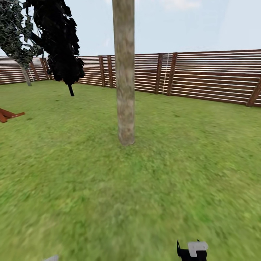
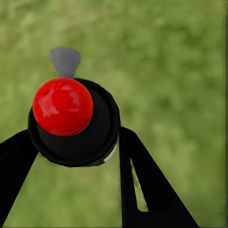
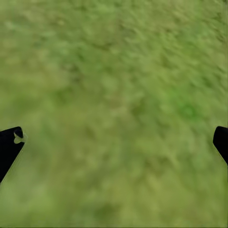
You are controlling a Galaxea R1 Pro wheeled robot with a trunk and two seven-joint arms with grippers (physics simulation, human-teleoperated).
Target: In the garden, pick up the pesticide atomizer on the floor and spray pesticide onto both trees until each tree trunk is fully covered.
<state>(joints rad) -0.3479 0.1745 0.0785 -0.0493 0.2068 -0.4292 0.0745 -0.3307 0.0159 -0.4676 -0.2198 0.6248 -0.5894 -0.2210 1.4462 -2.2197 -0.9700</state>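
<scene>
One smooth mottled beige tree trunk [image 1: 124, 72] rises from blurry lawn [image 1: 108, 203].

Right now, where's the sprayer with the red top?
The sprayer sits between the left gripper's fingers in the left wrist view, over the grass.

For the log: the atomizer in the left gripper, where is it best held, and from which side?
Grip the round black body below the red cap, as the left gripper does now: its fingers flank the atomizer on opposite sides. That likely leaves the red cap and grey nozzle free.
</scene>
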